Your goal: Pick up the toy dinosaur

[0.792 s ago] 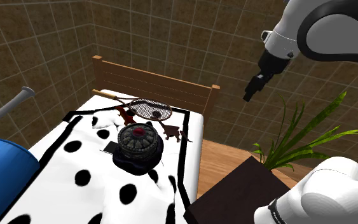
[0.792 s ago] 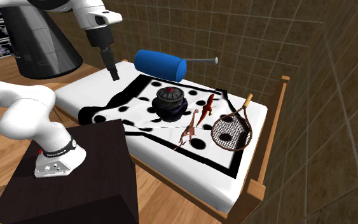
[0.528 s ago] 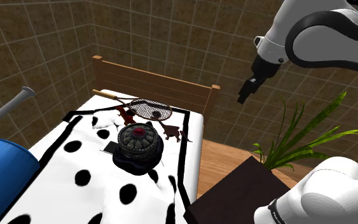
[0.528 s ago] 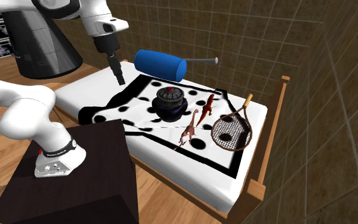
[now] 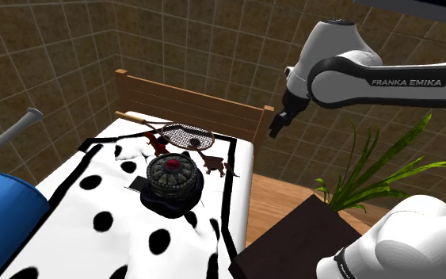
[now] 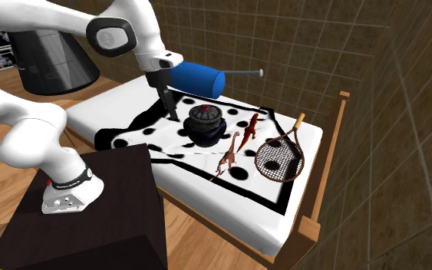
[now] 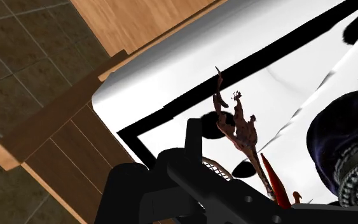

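**While the gripper hangs in the air, the dinosaur lies loose on the bed**

Though the gripper is in plain sight, I cannot tell whether it is spread or closed. It points downward and touches nothing. In the shoulder view it sits before the tiled wall, at 3 o'clock of the corner post of the wooden bed end.

The brown toy dinosaur lies on the white, black-spotted bed cover, well apart from the gripper. It is at about 4 o'clock of the gripper in the second exterior view and at 8 o'clock in the shoulder view. The wrist view has it on white cloth just inside the cover's black border stripe.

Neighbours, clocked from the brown dinosaur in the second exterior view:
- red toy dinosaur, 1 o'clock, near
- dark round box with a red centre, 11 o'clock, near
- racket, 3 o'clock, head flat on the cover, handle toward the bed end

Further out, a blue bolster lies at the far side of the bed. A grey bat pokes out at the bolster's 3 o'clock.

The white arm rises from the dark stand. Green plant leaves show at 4 o'clock of the gripper in the shoulder view.
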You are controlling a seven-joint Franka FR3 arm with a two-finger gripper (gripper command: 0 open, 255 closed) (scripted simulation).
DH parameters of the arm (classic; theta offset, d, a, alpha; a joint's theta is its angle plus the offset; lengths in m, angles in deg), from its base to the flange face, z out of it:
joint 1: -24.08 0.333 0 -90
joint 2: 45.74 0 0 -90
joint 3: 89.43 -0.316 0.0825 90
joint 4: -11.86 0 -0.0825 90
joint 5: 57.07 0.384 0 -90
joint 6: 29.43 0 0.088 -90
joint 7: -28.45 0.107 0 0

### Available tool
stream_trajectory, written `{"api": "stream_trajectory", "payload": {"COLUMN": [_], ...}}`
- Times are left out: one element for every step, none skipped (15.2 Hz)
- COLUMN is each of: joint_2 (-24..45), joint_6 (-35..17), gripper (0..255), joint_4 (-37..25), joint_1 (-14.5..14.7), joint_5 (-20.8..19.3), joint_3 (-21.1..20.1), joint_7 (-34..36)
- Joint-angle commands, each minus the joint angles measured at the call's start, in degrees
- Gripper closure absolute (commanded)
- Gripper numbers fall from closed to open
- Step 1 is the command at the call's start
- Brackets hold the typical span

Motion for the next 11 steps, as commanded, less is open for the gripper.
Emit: {"api": "stream_trajectory", "payload": {"joint_2": [3.91,5.88,7.90,9.96,12.06,14.20,16.37,18.56,20.78,23.01,25.26], "joint_6": [-4.39,-6.37,-8.31,-10.21,-12.06,-13.87,-15.61,-17.30,-18.92,-20.48,-21.97], "gripper": [0,0,0,0,0,0,0,0,0,0,0], "joint_4": [0.14,0.04,-0.14,-0.41,-0.76,-1.21,-1.73,-2.34,-3.03,-3.81,-4.66], "joint_1": [0.16,0.16,0.16,0.15,0.14,0.13,0.11,0.10,0.08,0.07,0.06], "joint_5": [-0.08,-0.18,-0.30,-0.44,-0.59,-0.76,-0.95,-1.16,-1.40,-1.65,-1.93], "joint_3": [-0.26,-0.31,-0.36,-0.41,-0.48,-0.54,-0.62,-0.70,-0.78,-0.86,-0.94], "joint_7": [0.25,0.24,0.24,0.25,0.27,0.30,0.33,0.39,0.45,0.53,0.62]}}
